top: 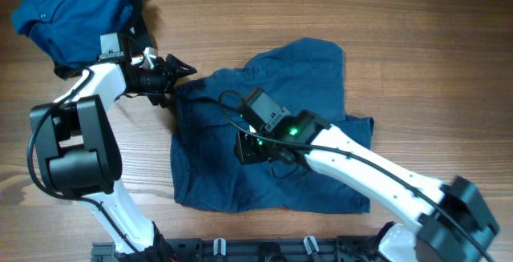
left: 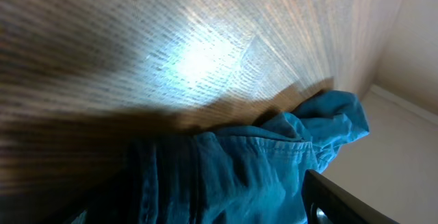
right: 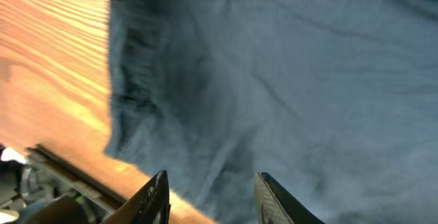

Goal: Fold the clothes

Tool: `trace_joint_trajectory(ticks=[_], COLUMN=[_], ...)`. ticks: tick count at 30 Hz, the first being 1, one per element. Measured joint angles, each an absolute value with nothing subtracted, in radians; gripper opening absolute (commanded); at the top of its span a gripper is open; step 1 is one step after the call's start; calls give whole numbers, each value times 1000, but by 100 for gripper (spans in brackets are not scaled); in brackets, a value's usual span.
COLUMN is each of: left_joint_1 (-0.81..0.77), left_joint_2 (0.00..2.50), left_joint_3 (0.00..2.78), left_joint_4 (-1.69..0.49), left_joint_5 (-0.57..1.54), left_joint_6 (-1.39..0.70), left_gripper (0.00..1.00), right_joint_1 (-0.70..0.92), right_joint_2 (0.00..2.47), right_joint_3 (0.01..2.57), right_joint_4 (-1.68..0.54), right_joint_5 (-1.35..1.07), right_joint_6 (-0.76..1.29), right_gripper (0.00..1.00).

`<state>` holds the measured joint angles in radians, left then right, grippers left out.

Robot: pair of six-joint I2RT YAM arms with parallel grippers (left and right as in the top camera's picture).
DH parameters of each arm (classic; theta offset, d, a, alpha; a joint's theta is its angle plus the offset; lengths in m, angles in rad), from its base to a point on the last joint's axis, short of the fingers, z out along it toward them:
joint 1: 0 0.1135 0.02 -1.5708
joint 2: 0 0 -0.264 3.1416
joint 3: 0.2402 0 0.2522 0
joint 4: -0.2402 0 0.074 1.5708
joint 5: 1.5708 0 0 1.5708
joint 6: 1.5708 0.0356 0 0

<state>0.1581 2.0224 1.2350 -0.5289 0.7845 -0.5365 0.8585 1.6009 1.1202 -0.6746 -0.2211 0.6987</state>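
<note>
Navy shorts (top: 321, 86) spread flat on the table (top: 417, 46), shirt (top: 68, 14) heaped beyond their far-left corner. Left gripper (top: 180, 74) at that corner, can't tell its grip; right gripper (right: 213, 176) over their middle, fingers (right: 156, 198) parted, empty.

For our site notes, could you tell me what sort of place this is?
Likely a robotics lab bench: a wood-grain table, white-and-black left arm and right arm, dark navy cloth shorts.
</note>
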Motion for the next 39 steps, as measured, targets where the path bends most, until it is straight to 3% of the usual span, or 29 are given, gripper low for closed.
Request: trace_joint_trajectory(ticks=[2,8,19,25,39], left_joint_1=[158,158,158,158,251], left_joint_2=[2024,2024,2024,2024,2025], left_joint_3=[1235,1235,1234,1234,1233], left_joint_4=[-516,-476,-384,-289,-122], left_joint_5=[796,818,829,831,793], left_joint_6=[-536,-533,-536,-545,-627], left_gripper=[70,35,8,4,15], right_joint_1=[859,859,859,871,959], right_joint_2=[1633,1750,1863,1863,1859], right_joint_3=[1079,1032,1031,1031,923], right_joint_4=[-605,-511,-497,-551,-546], right_joint_5=[-249,-360,-476,-515,-649], right_joint_6=[715,768,834,838,870], right_gripper=[34,27,20,17,10])
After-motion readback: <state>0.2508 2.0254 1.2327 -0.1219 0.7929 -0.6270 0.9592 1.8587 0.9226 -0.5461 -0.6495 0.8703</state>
